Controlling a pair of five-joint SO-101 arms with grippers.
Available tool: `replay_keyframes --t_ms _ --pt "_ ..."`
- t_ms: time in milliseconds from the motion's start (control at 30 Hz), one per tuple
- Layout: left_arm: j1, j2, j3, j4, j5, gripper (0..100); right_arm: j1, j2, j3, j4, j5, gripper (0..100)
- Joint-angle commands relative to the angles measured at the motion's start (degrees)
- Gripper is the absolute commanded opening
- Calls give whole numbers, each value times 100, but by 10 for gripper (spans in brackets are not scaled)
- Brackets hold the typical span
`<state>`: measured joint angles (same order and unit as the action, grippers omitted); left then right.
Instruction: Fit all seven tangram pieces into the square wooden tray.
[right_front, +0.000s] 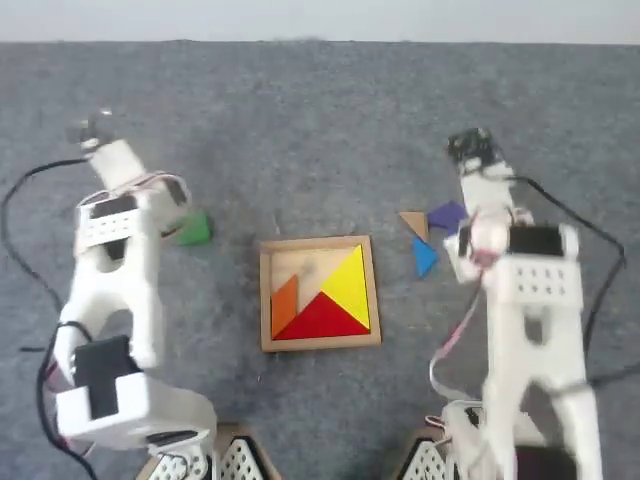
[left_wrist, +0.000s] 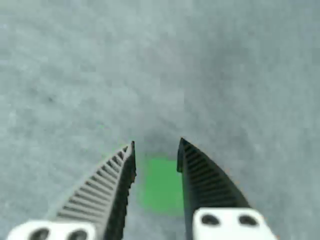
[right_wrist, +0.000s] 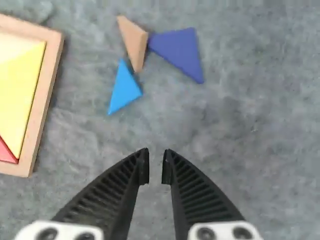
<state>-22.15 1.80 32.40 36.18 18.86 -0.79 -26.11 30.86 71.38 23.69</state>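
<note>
Grey mat under everything. On it, left arm at one side and right arm at the other.

- On the left gripper: medium spread, one finger either side of the green piece. Not clamped, and can't confirm contact.
- On the right gripper: down to a thin slit and holding nothing. Hovers over bare mat, short of the loose cluster.

Between the arms, mid-table: tray.

**Done, by the look of it: three of seven.**
- yellow triangle, big, filling the tray's side toward the right arm
- red triangle, big, along the edge nearest the arm bases
- orange piece, against the wall toward the left arm

Far corner of the tray floor on the left arm's side bare wood.

**Left to place: four.**
- purple triangle, on the mat by the right arm, near the tray but apart from it
- green piece, on the mat between the left fingers, apart from the tray
- light blue triangle, just below the purple one in the high view
- tan triangle, wedged between those two, touching or nearly so

Judging a bit under halfway. Probably green next, given the straddle. Cluster likely needs separating before a clean pick.
</note>
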Motion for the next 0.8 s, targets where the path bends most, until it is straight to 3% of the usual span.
replay_keyframes --t_ms 0,133,367,767 --pt "-53 -53 -4 -202 26 137 -409 1367 -1336 75 88 64" --pt "35 18 40 -202 18 137 -936 2756 -2418 84 -35 77" --pt "26 18 31 -211 -246 137 -1112 4286 -3763 92 466 238" --pt "35 18 13 -237 -255 137 -1059 5367 -4026 -207 905 244"
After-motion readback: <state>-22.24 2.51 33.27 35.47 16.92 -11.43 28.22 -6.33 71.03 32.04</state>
